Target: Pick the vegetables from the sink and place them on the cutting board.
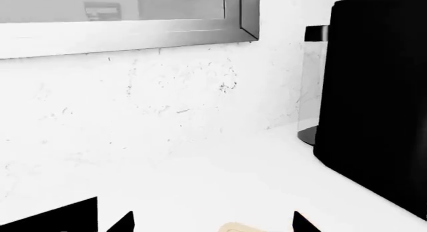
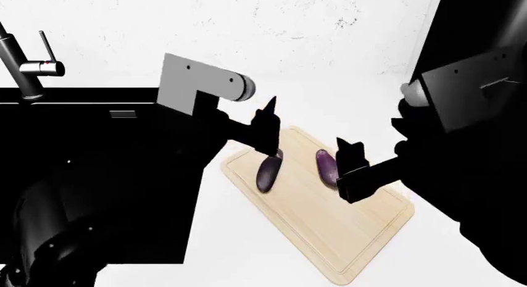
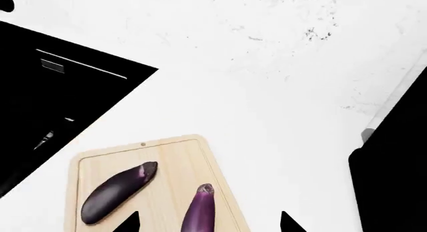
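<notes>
White counter bears one cutting board (image 2: 329, 231) with two eggplants (image 2: 268, 172) (image 2: 326, 166); both arms' fingers spread, empty.

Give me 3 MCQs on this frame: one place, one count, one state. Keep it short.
1. Where do the eggplants lie?
A. in the sink
B. on the cutting board
C. on the bare counter

2. How many eggplants show?
A. one
B. two
C. three

3. What is the right gripper holding?
A. an eggplant
B. the faucet
C. nothing

Key: 1 B, 2 B, 3 C.
1: both the left eggplant and the right eggplant rest on the cutting board, apart from each other, away from the sink.
2: the head view and the right wrist view each show two purple eggplants and no more.
3: the right gripper stands beside the right eggplant with its jaws apart and nothing between them; the faucet is far off at the sink.
</notes>
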Motion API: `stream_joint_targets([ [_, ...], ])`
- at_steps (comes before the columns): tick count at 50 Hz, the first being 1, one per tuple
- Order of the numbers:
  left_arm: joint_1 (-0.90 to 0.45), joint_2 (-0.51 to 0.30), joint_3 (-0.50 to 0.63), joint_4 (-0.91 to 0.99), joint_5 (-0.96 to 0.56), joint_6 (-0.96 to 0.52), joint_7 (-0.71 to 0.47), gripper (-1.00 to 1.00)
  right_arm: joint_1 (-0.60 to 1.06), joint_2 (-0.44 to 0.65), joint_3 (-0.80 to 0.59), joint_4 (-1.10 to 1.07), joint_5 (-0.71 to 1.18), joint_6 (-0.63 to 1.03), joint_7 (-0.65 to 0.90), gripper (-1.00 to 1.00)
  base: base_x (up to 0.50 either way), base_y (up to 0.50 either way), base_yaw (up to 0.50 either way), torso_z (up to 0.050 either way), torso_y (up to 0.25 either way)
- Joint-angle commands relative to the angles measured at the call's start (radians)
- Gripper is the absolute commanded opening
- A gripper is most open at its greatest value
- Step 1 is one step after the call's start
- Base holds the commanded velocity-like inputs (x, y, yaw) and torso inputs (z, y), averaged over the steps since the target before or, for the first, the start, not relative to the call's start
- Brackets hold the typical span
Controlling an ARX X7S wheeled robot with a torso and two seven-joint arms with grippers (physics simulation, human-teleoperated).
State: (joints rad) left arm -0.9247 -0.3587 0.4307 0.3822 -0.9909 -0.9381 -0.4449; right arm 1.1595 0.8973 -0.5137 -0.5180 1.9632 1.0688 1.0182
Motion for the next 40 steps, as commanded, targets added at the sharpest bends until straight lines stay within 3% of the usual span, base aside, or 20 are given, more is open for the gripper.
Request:
stream_joint_targets([
  [1,0.03,-0.079,-0.146,0.235,-0.084,0.008,-0.142,1.0,-0.072,0.026,0.132,-0.099,-0.089,-0.118,-0.064,1.0,0.0,0.0,0.0,0.0,0.0],
  [15,0.181,-0.211,-0.347,0.535,-0.175,0.075,-0.294,1.0,-0.233,0.071,0.297,-0.266,-0.158,-0.266,-0.128,1.0,0.0,0.0,0.0,0.0,0.0],
  [40,0.268,-0.287,-0.483,0.611,-0.203,0.169,-0.338,1.0,-0.394,0.16,0.514,-0.474,-0.164,-0.407,-0.078,1.0,0.0,0.0,0.0,0.0,0.0],
])
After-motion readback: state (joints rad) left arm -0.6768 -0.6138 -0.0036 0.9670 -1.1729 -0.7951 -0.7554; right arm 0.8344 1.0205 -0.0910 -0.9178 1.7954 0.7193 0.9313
